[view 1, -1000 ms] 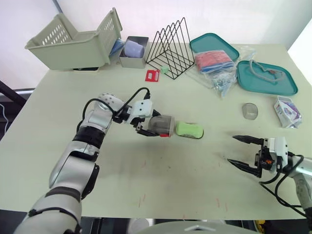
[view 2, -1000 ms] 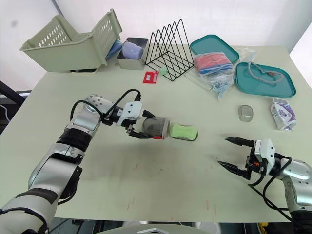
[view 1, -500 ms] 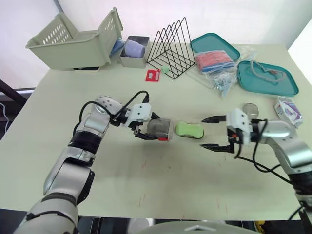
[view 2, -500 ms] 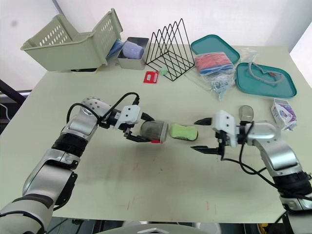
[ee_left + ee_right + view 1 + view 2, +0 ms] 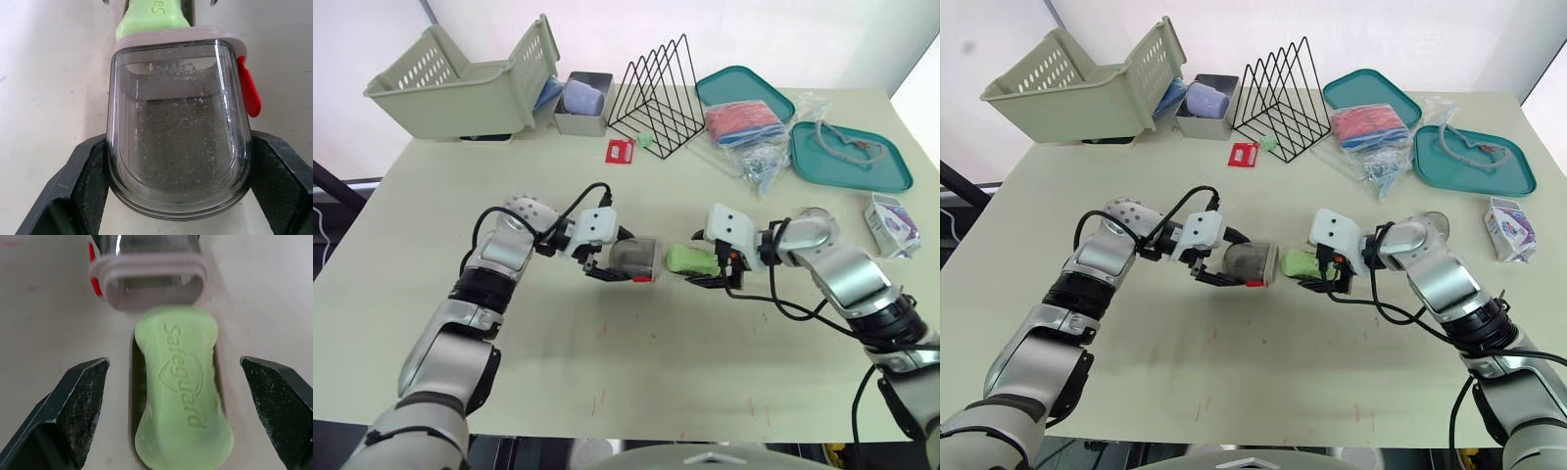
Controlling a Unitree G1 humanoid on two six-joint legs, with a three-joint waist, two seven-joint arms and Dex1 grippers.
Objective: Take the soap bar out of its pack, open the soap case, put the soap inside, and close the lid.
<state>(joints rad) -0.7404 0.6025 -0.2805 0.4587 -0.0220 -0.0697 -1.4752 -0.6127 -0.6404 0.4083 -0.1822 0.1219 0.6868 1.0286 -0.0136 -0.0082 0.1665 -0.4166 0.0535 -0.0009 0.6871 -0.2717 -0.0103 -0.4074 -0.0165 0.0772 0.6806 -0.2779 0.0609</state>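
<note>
A wide pale greenish desk (image 5: 636, 382) carries everything. At its far left corner a big sage-green slotted plastic basket (image 5: 460, 88) lies tipped on its side, and a black wire file rack with triangular dividers (image 5: 656, 98) stands near the far middle. Right of the rack are two flat teal plastic trays, one (image 5: 744, 86) behind a clear bag of red and blue items (image 5: 741, 122), the other (image 5: 847, 162) holding a grey looped cord. Between the basket and the rack sits a small grey metal tin (image 5: 579, 103) with a lavender object in it. A white-and-purple cardboard soap pack (image 5: 889, 223) lies near the desk's right edge, well apart from the work at the centre. There the left hand (image 5: 612, 260) is clamped on a smoky clear plastic soap case with a pinkish rim and a red side latch (image 5: 178, 147). One black finger presses each flank, and the case lies on its side with its open mouth toward the right arm. A light green soap bar embossed "Safeguard" (image 5: 181, 396) lies flat just in front of that mouth, one end right at the rim. It has not gone inside yet. The right hand (image 5: 1320, 271) is spread wide around the bar, a finger on either side with a gap to each, touching neither flank. A small red card (image 5: 620, 150) lies on the desk in front of the rack.
</note>
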